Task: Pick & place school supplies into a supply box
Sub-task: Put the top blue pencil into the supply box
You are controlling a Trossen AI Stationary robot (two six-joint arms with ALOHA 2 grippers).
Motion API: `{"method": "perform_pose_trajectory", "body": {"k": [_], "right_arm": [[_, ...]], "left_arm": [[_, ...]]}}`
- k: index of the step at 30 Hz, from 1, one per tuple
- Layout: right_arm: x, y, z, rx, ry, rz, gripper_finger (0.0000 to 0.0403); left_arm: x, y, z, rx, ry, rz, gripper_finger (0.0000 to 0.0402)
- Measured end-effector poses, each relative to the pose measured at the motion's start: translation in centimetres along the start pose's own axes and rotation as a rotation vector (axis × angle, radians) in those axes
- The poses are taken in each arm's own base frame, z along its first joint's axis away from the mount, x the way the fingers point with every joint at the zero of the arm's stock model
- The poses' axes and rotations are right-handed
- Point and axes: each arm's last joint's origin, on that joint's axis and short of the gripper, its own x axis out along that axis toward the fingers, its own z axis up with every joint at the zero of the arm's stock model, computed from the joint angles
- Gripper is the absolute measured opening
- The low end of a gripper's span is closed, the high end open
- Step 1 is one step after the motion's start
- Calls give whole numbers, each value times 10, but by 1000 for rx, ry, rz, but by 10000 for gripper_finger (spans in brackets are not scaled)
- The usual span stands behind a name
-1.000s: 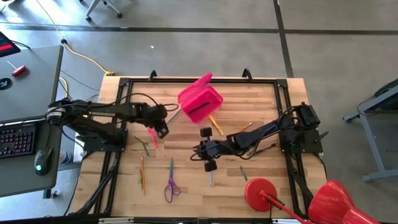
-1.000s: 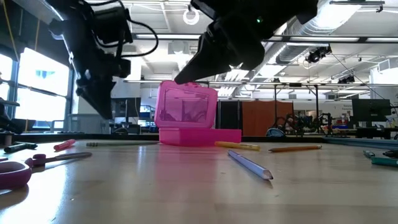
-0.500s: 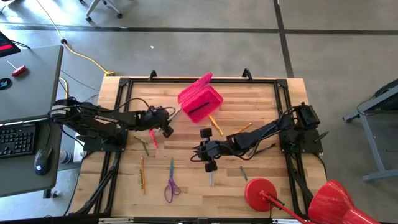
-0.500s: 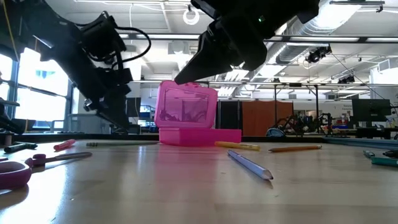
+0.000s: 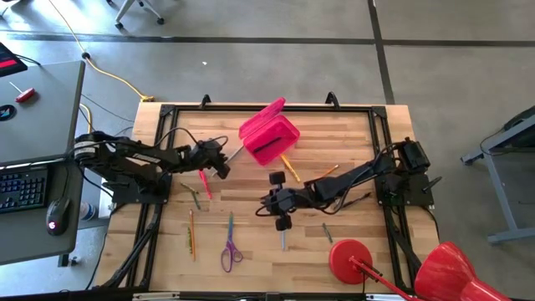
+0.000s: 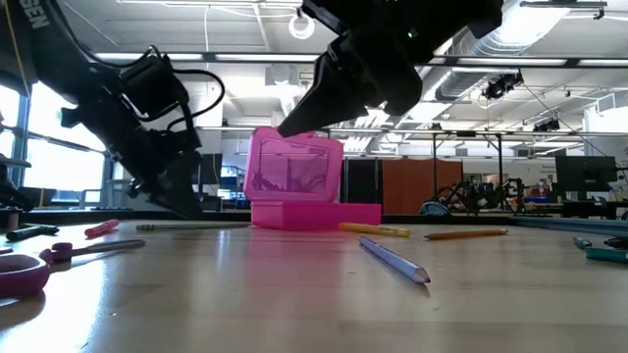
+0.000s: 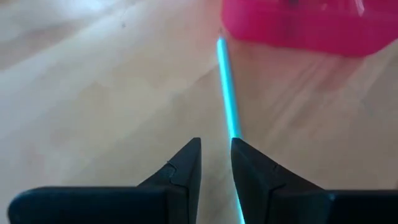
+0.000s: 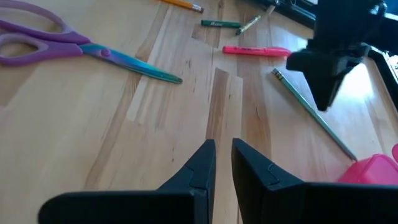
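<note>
Showing no legible writing, the left gripper (image 7: 216, 163) straddles a teal pencil (image 7: 227, 102).

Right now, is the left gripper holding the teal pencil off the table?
No: in the left wrist view the teal pencil lies flat on the wooden table, running from the left gripper toward the pink box, ungripped.

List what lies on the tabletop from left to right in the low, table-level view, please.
Purple scissors → pink marker → pink supply box → orange pencil → green pen. The yellow and grey pencils overlap each other sideways, so they are left out.
</note>
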Motion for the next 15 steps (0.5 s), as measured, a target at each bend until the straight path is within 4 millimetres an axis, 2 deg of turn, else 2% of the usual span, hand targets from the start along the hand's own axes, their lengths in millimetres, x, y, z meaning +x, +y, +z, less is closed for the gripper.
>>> {"method": "perform_pose_trajectory", "body": {"k": [6, 15], "right_arm": [[1, -4, -1, 8, 10, -7, 32], [1, -4, -2, 7, 19, -8, 32]], "left_arm": [[4, -1, -2, 0, 5, -3, 120], [7, -5, 6, -10, -85, -42, 120]]}}
